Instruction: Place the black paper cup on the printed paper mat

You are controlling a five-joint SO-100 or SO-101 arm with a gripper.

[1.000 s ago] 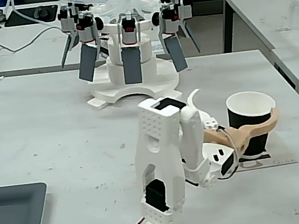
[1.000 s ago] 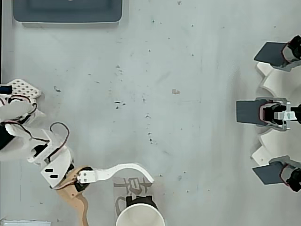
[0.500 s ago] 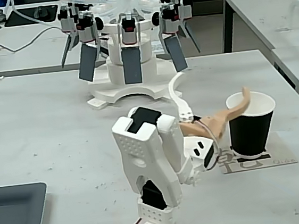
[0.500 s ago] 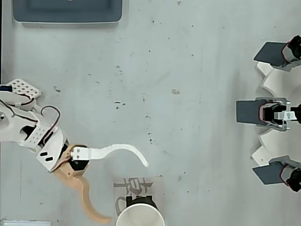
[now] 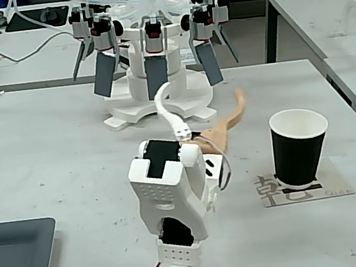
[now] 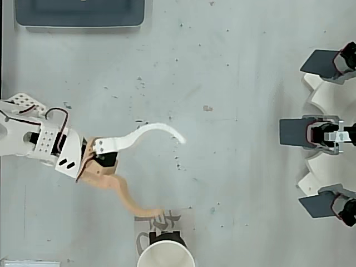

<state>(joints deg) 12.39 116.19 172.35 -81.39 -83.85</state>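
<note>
The cup (image 5: 300,147) stands upright on the mat (image 5: 306,188), at the right of the fixed view. Its tapered wall is matte black, its inside white, and a white rolled rim rings the open mouth. In the overhead view the cup (image 6: 166,253) sits at the bottom edge, partly cut off, so mostly the white mouth shows.

The mat (image 6: 159,221) is a flat beige sheet; a grey character is printed at its left end in the fixed view, and the cup's base covers part of the print. Small lettering sits near its right edge, too small to read.

The tool (image 6: 172,173) is empty, its two curved fingers spread wide apart: a white finger (image 6: 150,132) arcs away from the cup, and a tan finger (image 6: 129,201) reaches toward the mat, its tip just beside the mat's corner. Neither finger touches the cup.

On the pale, speckled tabletop (image 5: 52,147) a dark grey tray (image 5: 16,256) lies at the lower left of the fixed view, and a white stand (image 5: 155,66) with dark paddles rises behind the arm.
</note>
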